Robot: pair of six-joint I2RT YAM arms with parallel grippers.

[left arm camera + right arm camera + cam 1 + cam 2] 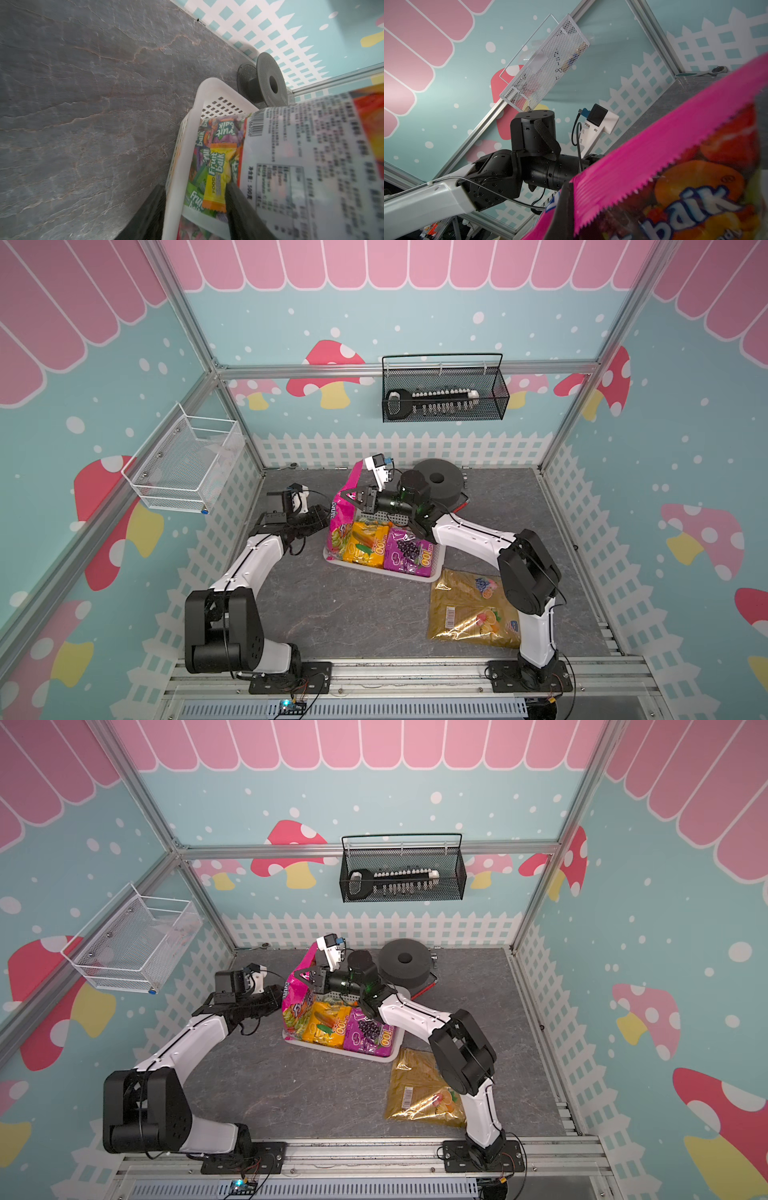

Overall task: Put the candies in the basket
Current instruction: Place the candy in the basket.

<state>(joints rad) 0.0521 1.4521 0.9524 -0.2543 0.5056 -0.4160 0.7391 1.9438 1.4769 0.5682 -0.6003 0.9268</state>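
Gold bag (461, 610) lies partly behind right arm (528, 568).

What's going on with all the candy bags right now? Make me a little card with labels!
Lying in basket: orange bag and purple bag, side by side in the white basket
Standing in basket: magenta bag, upright against one wall
Outside: gold bag, flat on the table by the basket's corner
Right arm: right gripper, jaws shut on the magenta bag's top edge
Left arm: left gripper, jaws astride the basket's wall, one outside, one inside; grip unclear
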